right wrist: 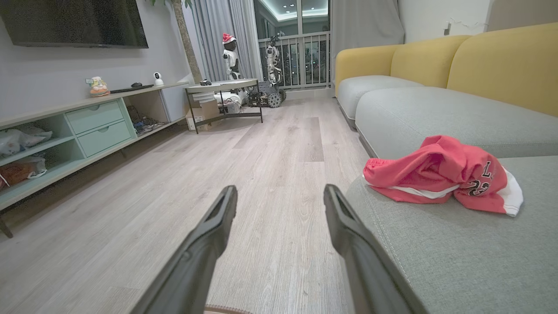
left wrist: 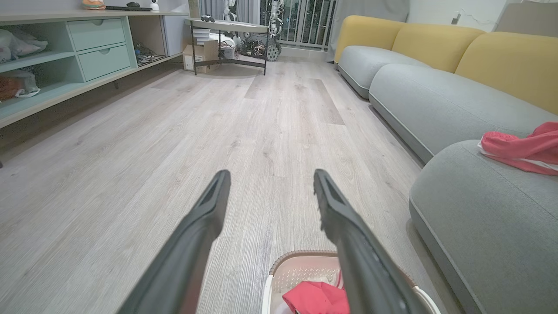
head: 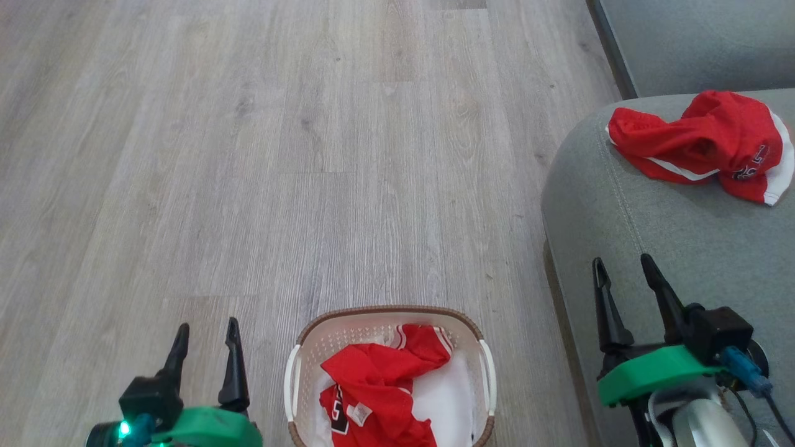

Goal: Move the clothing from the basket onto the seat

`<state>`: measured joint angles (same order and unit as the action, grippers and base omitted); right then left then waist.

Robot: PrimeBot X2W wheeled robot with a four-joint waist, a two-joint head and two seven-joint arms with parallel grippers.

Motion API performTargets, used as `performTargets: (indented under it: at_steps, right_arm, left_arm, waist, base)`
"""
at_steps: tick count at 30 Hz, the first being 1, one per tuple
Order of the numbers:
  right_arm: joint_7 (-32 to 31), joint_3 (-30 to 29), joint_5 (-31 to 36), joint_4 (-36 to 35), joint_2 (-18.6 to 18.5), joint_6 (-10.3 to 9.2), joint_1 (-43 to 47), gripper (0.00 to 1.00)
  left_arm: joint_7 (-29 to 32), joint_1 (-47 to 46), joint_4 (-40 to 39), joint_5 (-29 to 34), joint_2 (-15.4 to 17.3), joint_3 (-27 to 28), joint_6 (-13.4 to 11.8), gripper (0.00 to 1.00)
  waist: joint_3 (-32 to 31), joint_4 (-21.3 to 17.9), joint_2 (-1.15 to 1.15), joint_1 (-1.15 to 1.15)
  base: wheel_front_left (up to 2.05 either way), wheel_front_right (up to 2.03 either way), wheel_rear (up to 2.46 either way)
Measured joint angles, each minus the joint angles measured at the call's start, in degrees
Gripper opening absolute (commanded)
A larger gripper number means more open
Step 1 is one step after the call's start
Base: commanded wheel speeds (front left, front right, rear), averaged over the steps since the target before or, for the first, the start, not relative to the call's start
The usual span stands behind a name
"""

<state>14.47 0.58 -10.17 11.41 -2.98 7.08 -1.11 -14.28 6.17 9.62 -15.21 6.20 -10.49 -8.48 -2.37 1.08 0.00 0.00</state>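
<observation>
The floor (head: 248, 155) is carrying the basket (head: 299, 347) with the jersey (head: 379, 385); shorts (head: 695, 136) are lying at the seat's (head: 652, 248) far edge; left gripper (head: 208, 324) and right gripper (head: 622, 259) are gaping, empty.

We hold our left claw (head: 208, 324) and right claw (head: 622, 259) low, both pointing forward, fingers spread apart with nothing between them; the right reaches further forward.

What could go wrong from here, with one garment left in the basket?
1. The jersey lies bunched low in the basket. The left gripper, open beside it, may snag a perforated wall when it reaches in and lift the basket too.
2. The right gripper hangs open over the seat edge. Swinging toward the basket, it could drag on it.
3. The shorts sit near the seat's rounded corner. A careless drop beside them might nudge them off.
</observation>
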Motion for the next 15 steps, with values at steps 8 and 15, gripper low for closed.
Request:
performTargets:
  at_steps: [8,15]
  right_arm:
    - [0.0,-0.2,0.0,0.21,0.01,0.0,0.49,1.0]
    - [0.0,-0.2,0.0,0.65,0.01,0.0,0.52,1.0]
  left_arm:
    - [0.0,0.0,0.6,1.08,-0.73,0.53,1.01,1.0]
    - [0.0,0.01,1.01,1.93,-1.02,1.54,1.55,1.0]
  waist:
    - [-0.19,0.23,0.0,0.0]
    - [-0.32,0.27,0.0,0.0]
  base:
    - [0.0,0.0,0.0]
    - [0.0,0.0,0.0]
